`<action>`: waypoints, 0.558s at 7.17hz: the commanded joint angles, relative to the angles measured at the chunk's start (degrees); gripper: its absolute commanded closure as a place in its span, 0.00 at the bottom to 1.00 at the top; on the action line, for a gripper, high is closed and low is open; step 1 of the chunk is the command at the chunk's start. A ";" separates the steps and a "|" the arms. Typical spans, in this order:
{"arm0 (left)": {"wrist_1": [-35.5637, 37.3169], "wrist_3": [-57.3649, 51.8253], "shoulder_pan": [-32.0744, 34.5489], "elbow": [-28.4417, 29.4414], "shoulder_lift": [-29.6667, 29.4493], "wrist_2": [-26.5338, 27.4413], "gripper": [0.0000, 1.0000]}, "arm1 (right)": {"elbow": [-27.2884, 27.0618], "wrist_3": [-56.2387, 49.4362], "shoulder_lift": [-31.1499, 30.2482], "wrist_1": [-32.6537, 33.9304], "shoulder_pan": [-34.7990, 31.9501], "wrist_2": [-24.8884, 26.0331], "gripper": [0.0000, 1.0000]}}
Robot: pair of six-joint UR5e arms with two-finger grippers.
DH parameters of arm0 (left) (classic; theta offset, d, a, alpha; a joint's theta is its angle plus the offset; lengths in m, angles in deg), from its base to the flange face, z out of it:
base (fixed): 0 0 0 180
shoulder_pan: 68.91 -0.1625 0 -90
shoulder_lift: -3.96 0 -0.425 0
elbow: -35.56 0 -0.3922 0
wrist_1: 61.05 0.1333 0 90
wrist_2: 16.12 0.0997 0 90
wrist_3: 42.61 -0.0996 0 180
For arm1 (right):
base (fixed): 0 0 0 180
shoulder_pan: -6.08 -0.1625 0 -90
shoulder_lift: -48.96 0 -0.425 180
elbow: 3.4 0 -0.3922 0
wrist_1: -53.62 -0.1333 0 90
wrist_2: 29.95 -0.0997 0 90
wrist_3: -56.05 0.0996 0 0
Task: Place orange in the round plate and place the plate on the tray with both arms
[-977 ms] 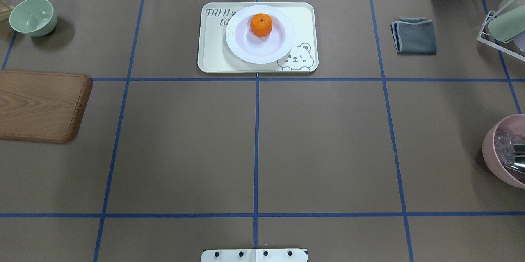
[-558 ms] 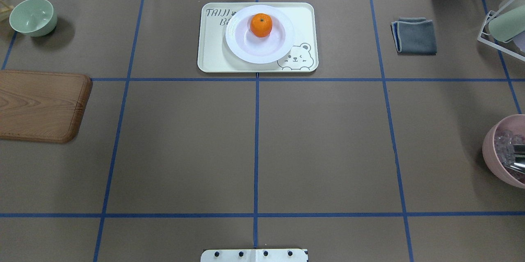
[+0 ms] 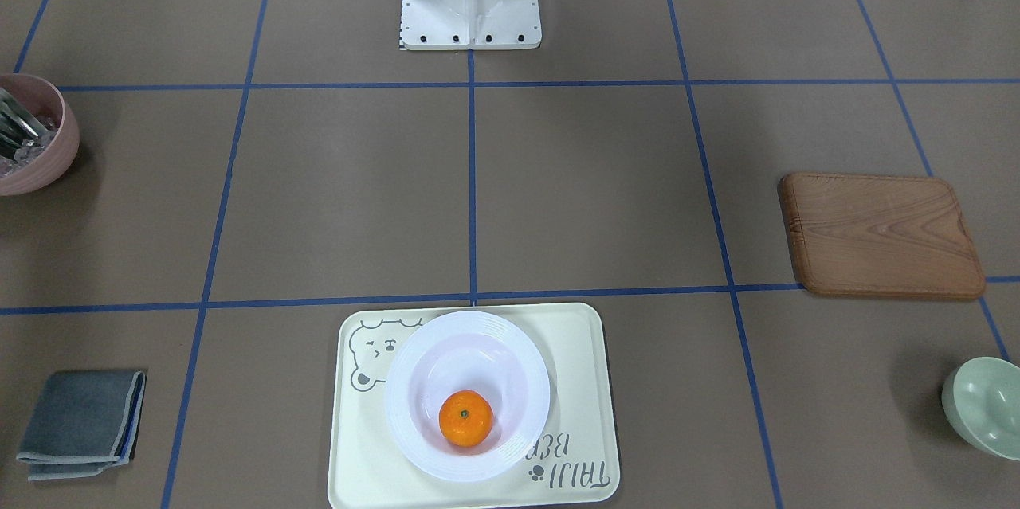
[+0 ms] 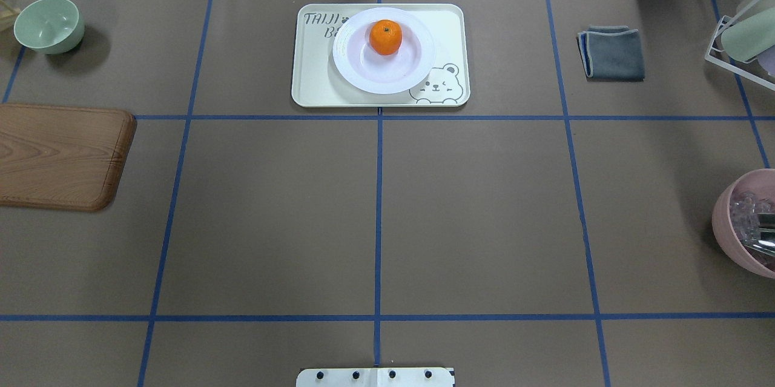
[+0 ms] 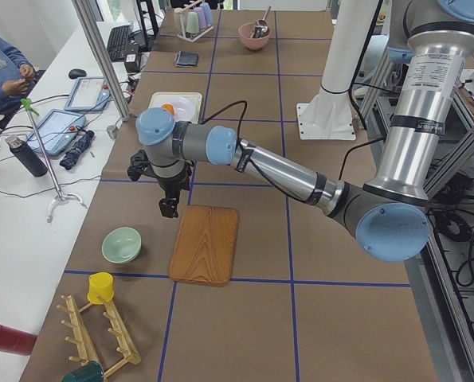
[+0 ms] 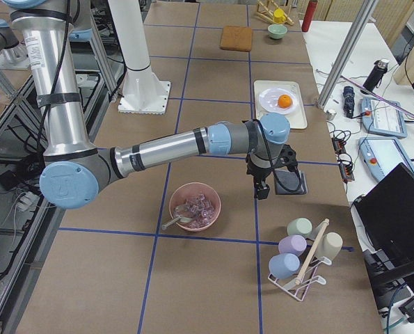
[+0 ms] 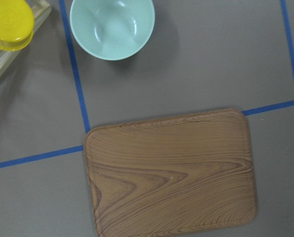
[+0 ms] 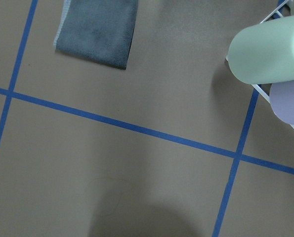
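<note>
Looks done: orange (image 4: pixel 385 37) in round plate (image 4: pixel 378 77), plate on tray (image 4: pixel 312 83).
Left gripper (image 5: pixel 167 210) and right gripper (image 6: pixel 260 193) hang aside; can't tell finger state.

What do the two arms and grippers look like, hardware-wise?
Left arm and right arm match: silver-grey tubular links, round light-blue joint caps, black cables looping near the wrists, and black bands around the upright links. Left gripper and right gripper are both compact and black.

Bright, even overhead light, soft short shadows, crisp focus, little glare.
</note>
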 commanded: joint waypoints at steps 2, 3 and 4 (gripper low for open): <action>-0.05 -0.06 -0.03 -0.52 0.61 -0.30 0.02 | -0.03 0.01 0.69 0.09 0.00 -1.27 0.00; -0.14 -0.14 -0.03 -0.77 0.44 -0.30 0.02 | -0.56 0.00 0.60 -0.08 -0.09 -0.93 0.00; -0.05 -0.14 -0.03 -1.65 0.44 -0.38 0.02 | -1.69 0.00 -0.10 0.01 -0.18 -0.58 0.00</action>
